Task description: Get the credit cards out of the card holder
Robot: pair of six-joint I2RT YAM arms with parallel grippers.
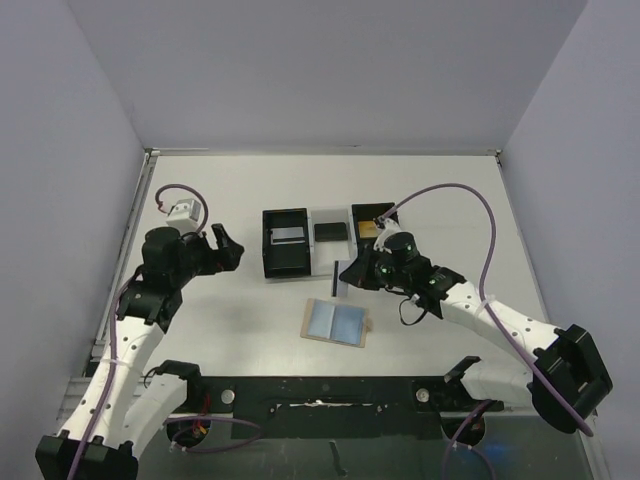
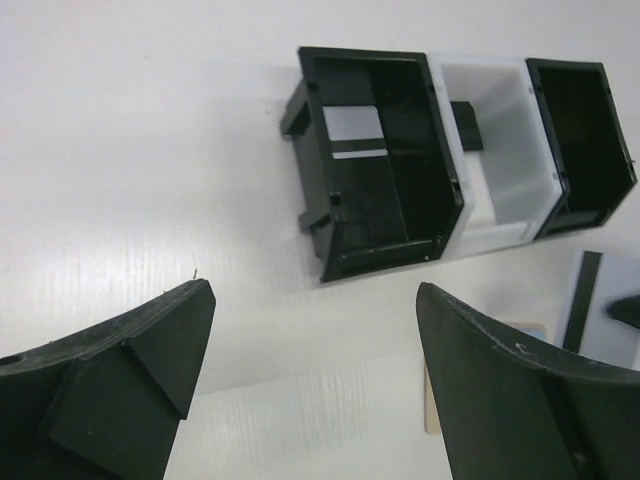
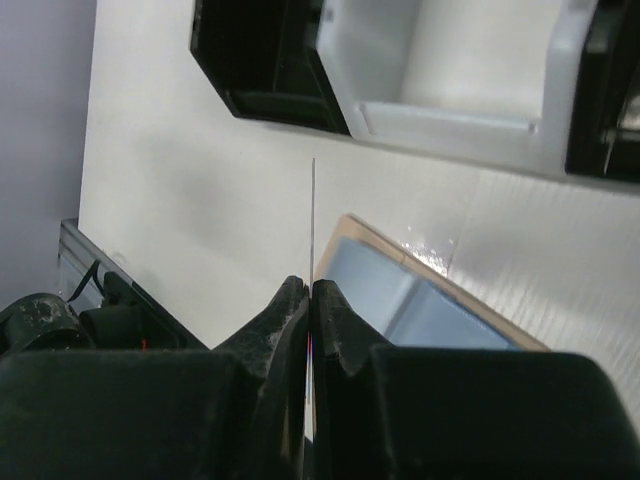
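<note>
The card holder lies open on the table, tan with two blue-grey panels. It also shows in the right wrist view, and its tan edge shows in the left wrist view. My right gripper is shut on a thin credit card and holds it edge-on just behind the middle of the holder's far edge. In the right wrist view the card stands up between the closed fingertips of the gripper. My left gripper is open and empty, left of the tray; it also shows in the left wrist view.
A three-compartment tray stands behind the holder, black at both ends and white in the middle. A grey card lies in its left part, a dark card in the middle and a yellowish one in the right. The tray is ahead of my left gripper.
</note>
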